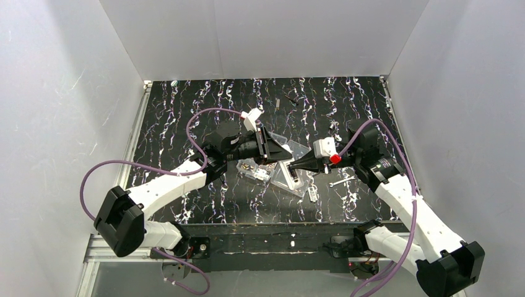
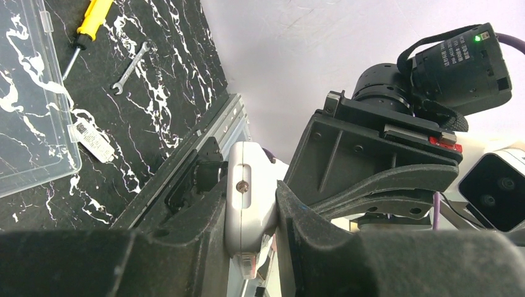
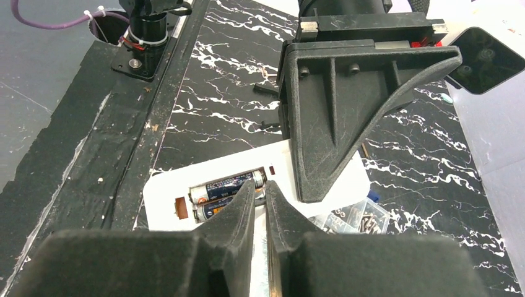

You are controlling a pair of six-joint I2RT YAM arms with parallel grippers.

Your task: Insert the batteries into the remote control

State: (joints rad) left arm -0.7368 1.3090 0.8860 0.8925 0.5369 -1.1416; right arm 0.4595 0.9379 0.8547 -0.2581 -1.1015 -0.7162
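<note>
The remote control (image 3: 186,185) is a white bar with its battery bay open, held above the table; it also shows in the top view (image 1: 286,178). Two batteries (image 3: 223,189) lie side by side in the bay. My left gripper (image 2: 251,229) is shut on one end of the remote (image 2: 247,198), which it grips edge-on; one of its black fingers (image 3: 334,124) lies across the remote's face. My right gripper (image 3: 260,185) is shut to a thin slit, and its tips rest on the batteries' right ends. In the top view the two grippers (image 1: 278,150) (image 1: 297,165) meet mid-table.
The clear organiser box (image 2: 31,105) lies under the remote, with screws in its compartments (image 3: 356,216). A yellow-handled screwdriver (image 2: 93,15), a small wrench (image 2: 130,65) and a labelled tag (image 2: 93,141) lie on the black marbled table. White walls close in three sides.
</note>
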